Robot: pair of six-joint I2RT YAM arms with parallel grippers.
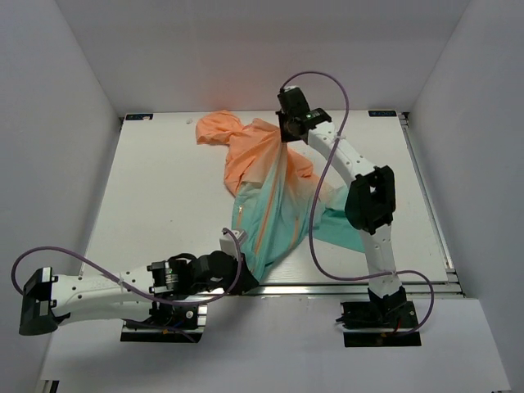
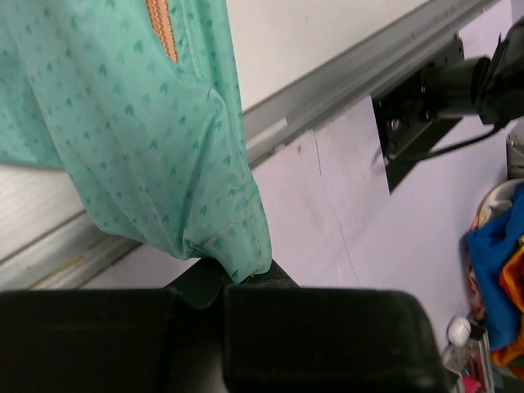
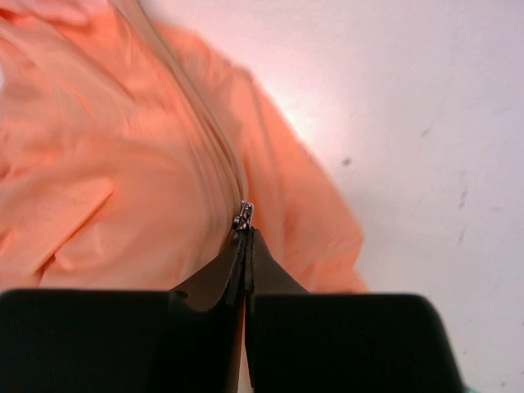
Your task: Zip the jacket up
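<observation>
The jacket (image 1: pixel 266 192) lies stretched across the table, peach-orange hood at the far end, teal hem at the near edge. My left gripper (image 1: pixel 243 278) is shut on the teal hem corner (image 2: pixel 237 258), which hangs over the table's front rail. My right gripper (image 1: pixel 286 131) is at the orange collar end, its fingers closed together on the small metal zipper pull (image 3: pixel 244 216). The zipper line (image 3: pixel 196 123) runs away from the fingertips up the orange cloth. An orange zipper strip (image 2: pixel 161 29) shows in the teal part in the left wrist view.
The metal rail (image 2: pixel 360 78) runs along the table's near edge. The right arm's base clamp (image 2: pixel 426 106) sits beyond it, with colourful clutter (image 2: pixel 495 262) off the table. White walls (image 1: pixel 65 123) enclose the table on three sides. A purple cable (image 1: pixel 327 155) loops over the jacket.
</observation>
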